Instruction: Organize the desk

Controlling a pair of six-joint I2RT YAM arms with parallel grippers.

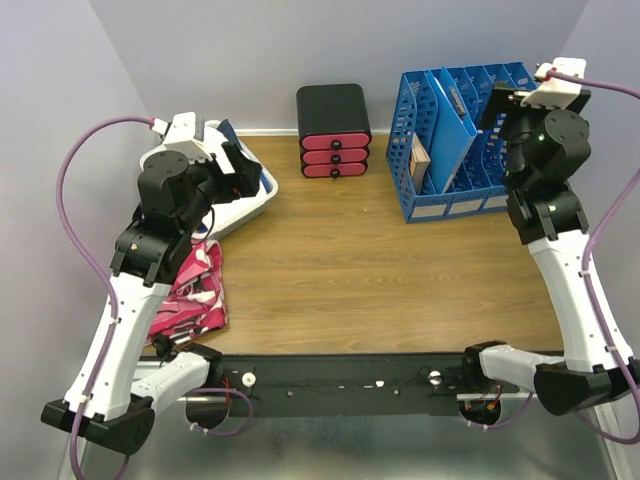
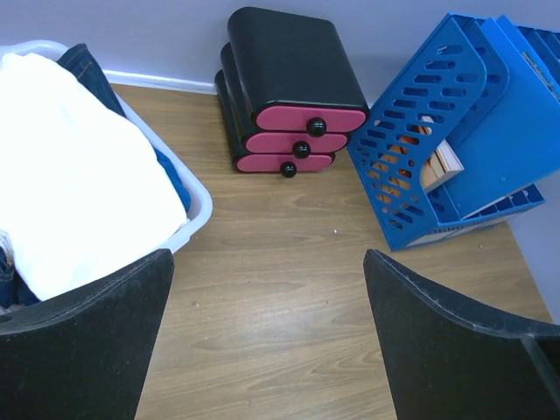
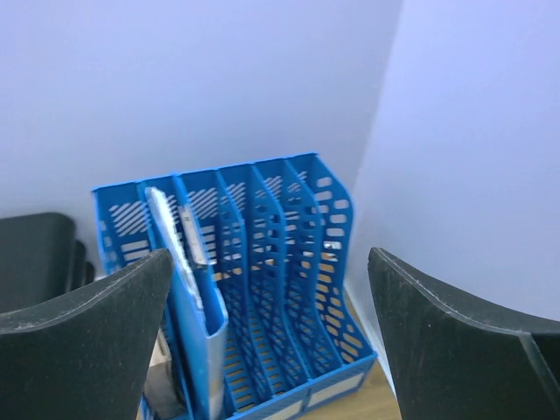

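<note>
The desk (image 1: 380, 280) fills the middle of the top view, between the near rail and the back wall, and its centre is seen bare. One loose item lies on it: a pink patterned cloth (image 1: 200, 290) at the left edge, partly hidden under the left arm. Just behind the cloth, a white bin (image 2: 199, 210) is filled with folded clothes. The left gripper (image 2: 267, 255) is held above the wood beside the bin, jaws wide apart with nothing between them. The cloth is judged the next thing to clear. The gripper is best turned down over a raised fold, and the cloth pinched well in and lifted clear of the rim — a trailing edge could snag there. The right gripper (image 3: 269, 255) is likewise spread and empty, up by the blue rack (image 1: 460, 130) — well out of the way.
</note>
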